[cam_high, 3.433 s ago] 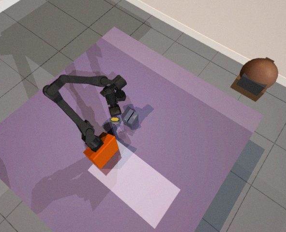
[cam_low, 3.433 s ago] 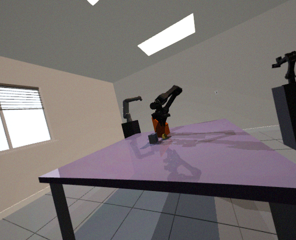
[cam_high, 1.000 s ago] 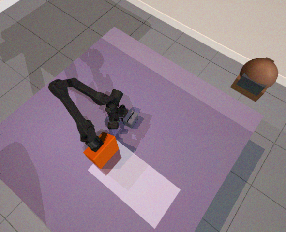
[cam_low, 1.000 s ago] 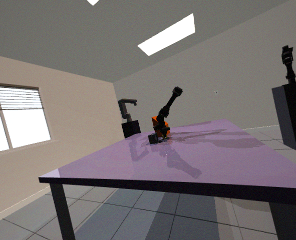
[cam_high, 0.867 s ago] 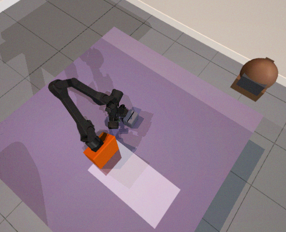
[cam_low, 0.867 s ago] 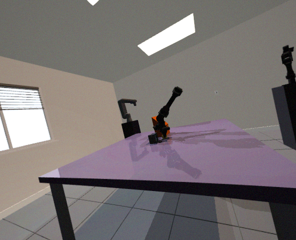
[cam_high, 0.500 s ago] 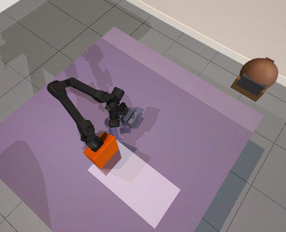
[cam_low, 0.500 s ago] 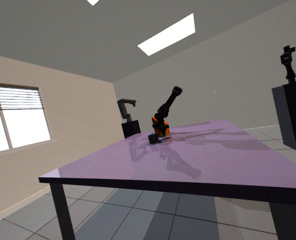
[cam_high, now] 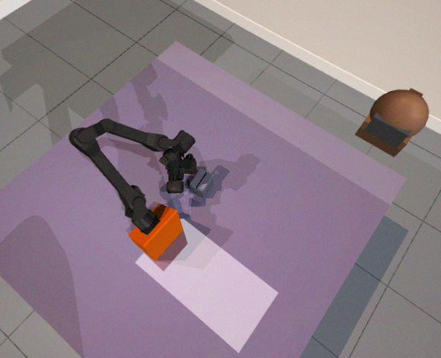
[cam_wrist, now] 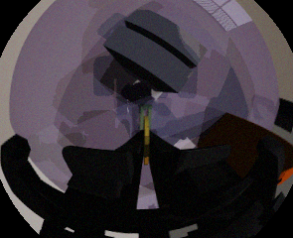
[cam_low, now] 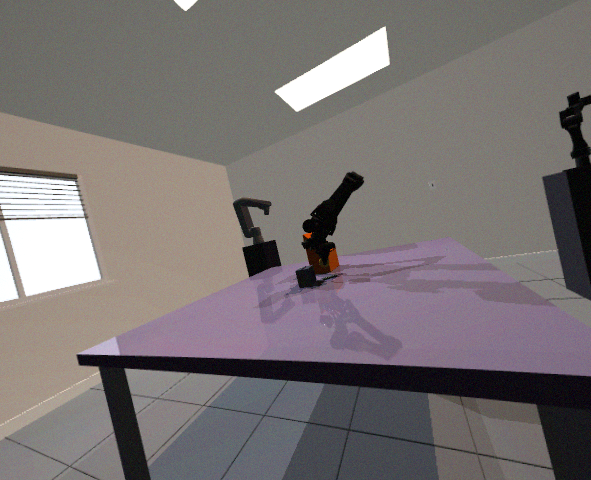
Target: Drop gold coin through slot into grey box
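Observation:
The gold coin [cam_wrist: 147,128] is seen edge-on between my fingertips in the wrist view. My gripper [cam_wrist: 144,134] [cam_low: 324,257] is shut on it, pointing down. Green parts of the holder [cam_wrist: 149,110] show around the coin's far end; the rest is hidden, and I cannot tell how far the coin is clear of it. The closed grey box [cam_high: 196,185] [cam_low: 305,277] [cam_wrist: 151,58] stands close beside the gripper, beyond the coin in the wrist view. Its dark slot [cam_wrist: 161,42] runs slantwise across the lid. In the top view the arm hides the coin and holder.
An orange block [cam_high: 166,231] [cam_low: 330,261] [cam_wrist: 240,144] stands at the arm's base, to the right in the wrist view. The purple table [cam_high: 289,215] [cam_low: 414,320] carries shadows and a bright light patch. Other arms stand on dark pedestals away from the table.

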`<state>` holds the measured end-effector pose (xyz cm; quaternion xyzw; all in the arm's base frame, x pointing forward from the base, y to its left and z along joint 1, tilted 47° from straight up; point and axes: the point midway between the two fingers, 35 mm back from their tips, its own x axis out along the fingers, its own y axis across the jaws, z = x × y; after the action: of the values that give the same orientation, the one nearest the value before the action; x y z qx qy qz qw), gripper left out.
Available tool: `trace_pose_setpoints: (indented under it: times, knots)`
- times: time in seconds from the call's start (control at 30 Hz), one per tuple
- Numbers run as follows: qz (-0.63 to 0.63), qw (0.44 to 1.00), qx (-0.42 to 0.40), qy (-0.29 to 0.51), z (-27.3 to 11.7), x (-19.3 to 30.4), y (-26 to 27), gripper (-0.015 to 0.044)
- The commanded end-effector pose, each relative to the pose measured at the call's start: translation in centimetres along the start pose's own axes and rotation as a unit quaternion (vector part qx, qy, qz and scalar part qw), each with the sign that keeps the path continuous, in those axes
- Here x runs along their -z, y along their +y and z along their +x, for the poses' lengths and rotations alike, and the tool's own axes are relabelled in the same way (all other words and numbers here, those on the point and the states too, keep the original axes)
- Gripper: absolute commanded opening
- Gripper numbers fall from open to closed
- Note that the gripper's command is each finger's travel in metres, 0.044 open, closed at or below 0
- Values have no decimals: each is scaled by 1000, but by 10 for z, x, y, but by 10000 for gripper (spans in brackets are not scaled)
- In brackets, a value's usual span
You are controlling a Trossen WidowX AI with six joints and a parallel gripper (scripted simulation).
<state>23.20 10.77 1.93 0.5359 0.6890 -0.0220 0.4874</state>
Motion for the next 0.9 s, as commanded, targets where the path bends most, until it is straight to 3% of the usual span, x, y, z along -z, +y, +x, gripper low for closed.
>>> trace_pose_setpoints:
  times: [0.0, 0.53, 0.87]
  knots:
    - [0, 1000, -1, 3, -8, 1, 0, 0]
    - [4, 1000, 1, 10, -41, 8, -2, 0]
    - [-153, 988, 0, 10, -42, 10, 0, 0]
